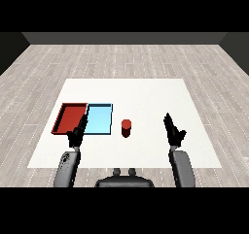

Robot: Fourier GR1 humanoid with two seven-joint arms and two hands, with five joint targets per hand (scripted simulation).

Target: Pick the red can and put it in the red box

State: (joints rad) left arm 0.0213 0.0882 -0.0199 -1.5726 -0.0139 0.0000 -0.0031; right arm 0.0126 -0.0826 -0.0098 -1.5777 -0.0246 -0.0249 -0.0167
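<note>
Approach stage: red can [126, 127] upright, untouched, right of blue tray [98, 119]; red tray [71, 117] far left. Right hand [172, 131] and left hand [77, 132] fingers straight, apart. Next: reach, curl round can.

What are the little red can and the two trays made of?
The red can looks like painted metal or plastic: a plain, smooth, matte cylinder without a label, so it could be either. The red tray and blue tray look like thin plastic, with flat even colour, low rims and no shine.
</note>
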